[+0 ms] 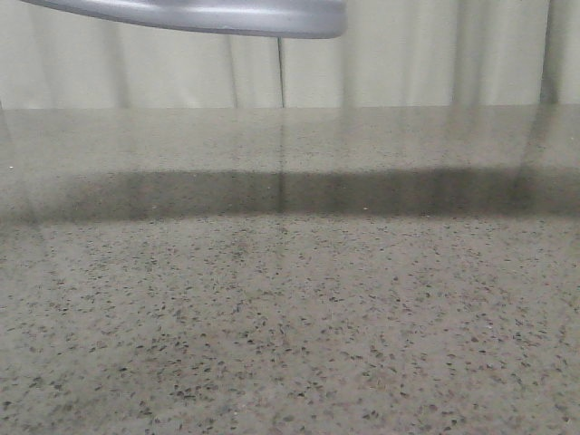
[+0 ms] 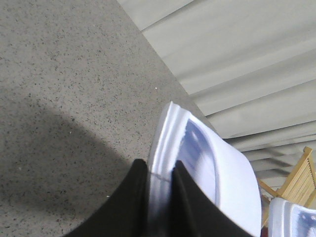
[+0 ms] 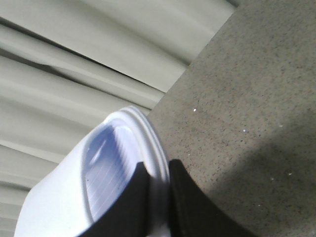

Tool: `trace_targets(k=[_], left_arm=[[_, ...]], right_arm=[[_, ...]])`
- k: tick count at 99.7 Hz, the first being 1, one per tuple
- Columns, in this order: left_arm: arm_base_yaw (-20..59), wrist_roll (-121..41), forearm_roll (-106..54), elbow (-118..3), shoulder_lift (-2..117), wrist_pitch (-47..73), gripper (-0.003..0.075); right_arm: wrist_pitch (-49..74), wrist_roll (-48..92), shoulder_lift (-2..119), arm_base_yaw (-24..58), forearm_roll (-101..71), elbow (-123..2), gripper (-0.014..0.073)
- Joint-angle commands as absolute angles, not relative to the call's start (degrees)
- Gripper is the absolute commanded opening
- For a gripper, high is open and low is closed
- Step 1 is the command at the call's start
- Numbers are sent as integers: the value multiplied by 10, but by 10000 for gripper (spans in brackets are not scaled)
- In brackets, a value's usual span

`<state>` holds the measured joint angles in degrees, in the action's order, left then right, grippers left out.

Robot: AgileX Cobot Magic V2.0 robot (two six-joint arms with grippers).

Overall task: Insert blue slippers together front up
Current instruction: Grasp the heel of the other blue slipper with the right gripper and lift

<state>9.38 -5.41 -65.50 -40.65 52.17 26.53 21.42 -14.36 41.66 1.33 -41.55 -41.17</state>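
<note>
Left hand (image 2: 160, 197) is clamped on the edge of 1 slipper (image 2: 217, 168), black fingers (image 2: 131, 202) on either side of the thick sole rim; the slipper runs from lower centre toward the right of the left wrist view, held up clear of the speckled grey tabletop (image 2: 64, 98). Right hand (image 3: 157, 197) grips the second slipper (image 3: 98, 173) the same way, rim pinched between its fingers (image 3: 190, 202), the body filling the lower left of the right wrist view. A corner of that second slipper (image 2: 291, 217) also shows at the lower right of the left wrist view, near the first but apart. Both are pale lavender-blue, almost white, moulded foam with a raised rim and a ribbed, bluer footbed. Front view shows only bare tabletop (image 1: 290, 317), a pleated curtain (image 1: 408, 63) and a curved part (image 1: 227, 14) of one slipper at top edge; no hand appears there. Judgement: foam looks light, fairly soft and springy, so it should compress under the pinch; surface smooth, some slip risk. The sole rim seems a sound grasp point, leaving straps free for nesting the 2 together.
</note>
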Motion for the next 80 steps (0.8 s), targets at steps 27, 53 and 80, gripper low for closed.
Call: trace_targets(k=[27,53,80], left_arm=[[125,-107,-767,-423,515,286,19],[126,-107,-805,-423,515,328,19],[126,-135,-871,-423,515,367,19]], right_arm=[[140,-134,469,89,-430,-433,-107],[120,-133,490,121,-433,-433,-107],[78,-133,490,191,-434,-433,-107]])
